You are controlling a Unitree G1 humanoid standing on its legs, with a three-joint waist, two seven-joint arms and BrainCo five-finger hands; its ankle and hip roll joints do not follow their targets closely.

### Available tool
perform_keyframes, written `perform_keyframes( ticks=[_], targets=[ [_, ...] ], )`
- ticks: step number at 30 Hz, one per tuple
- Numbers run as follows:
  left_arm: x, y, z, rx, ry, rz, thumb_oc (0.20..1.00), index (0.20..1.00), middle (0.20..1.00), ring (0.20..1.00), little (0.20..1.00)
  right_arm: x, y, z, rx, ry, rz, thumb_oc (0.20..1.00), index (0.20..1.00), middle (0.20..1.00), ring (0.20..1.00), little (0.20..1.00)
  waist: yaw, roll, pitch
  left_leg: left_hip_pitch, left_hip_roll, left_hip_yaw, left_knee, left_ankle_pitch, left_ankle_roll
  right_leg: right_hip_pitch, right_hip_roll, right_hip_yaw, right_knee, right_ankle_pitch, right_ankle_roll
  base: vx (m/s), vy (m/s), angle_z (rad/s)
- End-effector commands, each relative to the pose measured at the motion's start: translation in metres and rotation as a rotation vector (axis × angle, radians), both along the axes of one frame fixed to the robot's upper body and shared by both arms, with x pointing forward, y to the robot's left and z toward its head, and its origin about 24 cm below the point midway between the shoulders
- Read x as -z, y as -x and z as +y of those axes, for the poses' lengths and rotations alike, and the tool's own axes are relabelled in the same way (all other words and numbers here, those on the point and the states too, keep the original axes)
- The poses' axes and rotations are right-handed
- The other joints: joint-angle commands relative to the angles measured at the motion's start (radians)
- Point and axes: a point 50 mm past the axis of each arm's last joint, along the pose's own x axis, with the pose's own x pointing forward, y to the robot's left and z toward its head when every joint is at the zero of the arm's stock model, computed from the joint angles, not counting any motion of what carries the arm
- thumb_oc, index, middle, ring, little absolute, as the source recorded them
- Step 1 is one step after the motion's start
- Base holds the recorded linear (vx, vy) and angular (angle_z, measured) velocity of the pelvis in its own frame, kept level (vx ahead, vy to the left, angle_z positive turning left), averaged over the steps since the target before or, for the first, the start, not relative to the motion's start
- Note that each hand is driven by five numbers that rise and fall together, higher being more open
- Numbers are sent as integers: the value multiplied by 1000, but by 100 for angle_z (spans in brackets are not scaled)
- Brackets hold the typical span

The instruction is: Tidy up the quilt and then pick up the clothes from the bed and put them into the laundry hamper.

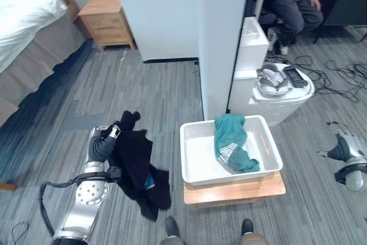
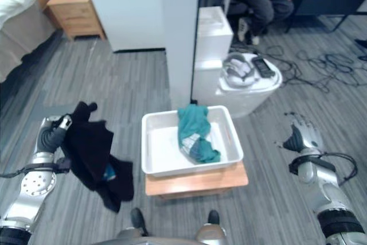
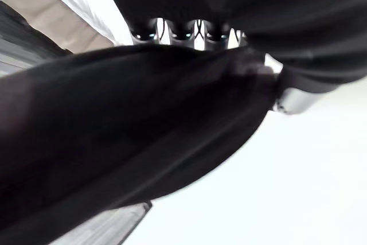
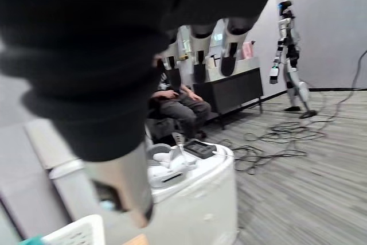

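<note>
One black garment [image 1: 137,167] is held up off the floor, clasped in the curled fingers of the left hand [image 1: 108,139], beside the white hamper [image 1: 195,167], where a teal garment [image 1: 232,143] is draped. The right hand [image 2: 303,136] is kept relaxed, fingers straight.

**Other Things in the Room**

A small wooden nightstand [image 1: 107,22] stands far left. A tall white wall panel [image 1: 221,38] is in the middle. A person [image 1: 292,4] sits far right. Black cables [image 1: 338,76] lie on the grey floor [image 1: 149,96].
</note>
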Motion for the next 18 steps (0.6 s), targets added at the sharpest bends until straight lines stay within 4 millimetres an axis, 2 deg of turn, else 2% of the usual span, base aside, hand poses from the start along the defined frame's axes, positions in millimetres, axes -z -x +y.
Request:
perform_keyframes(
  ticks=[1, 3, 6, 8, 9, 11, 16, 17, 18],
  targets=[
    [-44, -22, -3, 23, -10, -229, 200, 200, 200, 200, 200, -20, -24, 3, -8, 30, -129, 1000, 1000, 1000, 1000, 1000, -10, 4, 12, 147, -16, 57, 3, -162, -39, 12, -27, -6, 4, -97, 67, 40, -26, -23],
    [-54, -26, -8, 48, 22, -275, 200, 200, 200, 200, 200, -15, -16, -1, 29, -1, -138, 1000, 1000, 1000, 1000, 1000, -30, 6, 6, 160, -14, 66, 3, -165, -39, 15, -24, 4, 4, -101, 64, 42, -24, -28],
    [-73, -41, -26, 121, 12, -332, 200, 200, 200, 200, 200, 3, -8, -1, 69, -65, -94, 1000, 1000, 1000, 1000, 1000, -69, 11, 1, 178, -12, 85, 3, -167, -39, 15, -19, 27, 4, -105, 59, 31, -22, -16],
    [-77, -45, -32, 141, 6, -344, 200, 200, 200, 200, 200, 7, -7, -2, 77, -71, -78, 1000, 1000, 1000, 1000, 1000, -75, 12, 1, 182, -12, 89, 3, -169, -39, 15, -18, 32, 4, -106, 59, 18, -17, -15],
    [-89, -55, -51, 201, -17, -382, 200, 200, 200, 200, 200, 20, -2, -2, 94, -84, -26, 1000, 1000, 1000, 1000, 1000, -98, 18, -1, 188, -14, 98, 3, -170, -39, 12, -17, 41, 4, -105, 60, 20, -18, -15],
    [-97, -64, -67, 247, -36, -406, 200, 200, 200, 200, 200, 35, 4, -2, 113, -105, 31, 1000, 1000, 1000, 1000, 1000, -113, 25, -1, 190, -14, 108, 3, -170, -40, 7, -18, 48, 4, -103, 62, 24, -15, -10],
    [-122, -88, -100, 318, -144, -454, 200, 200, 200, 200, 200, 85, 30, 5, 175, -204, 226, 1000, 1000, 1000, 1000, 1000, -154, 38, -5, 195, -17, 124, 3, -169, -44, -2, -21, 63, 3, -97, 68, 27, -18, -12],
    [-122, -88, -100, 319, -145, -456, 200, 200, 200, 200, 200, 85, 29, 5, 175, -205, 225, 1000, 1000, 1000, 1000, 1000, -153, 37, -5, 195, -17, 124, 3, -169, -44, -2, -21, 63, 3, -97, 68, 27, -25, -8],
    [-132, -95, -111, 334, -163, -482, 200, 200, 200, 200, 200, 102, 42, 7, 197, -215, 307, 1000, 1000, 1000, 1000, 1000, -164, 42, -7, 194, -19, 126, 3, -166, -45, -6, -21, 66, 3, -94, 70, 0, 0, 0]
  ],
)
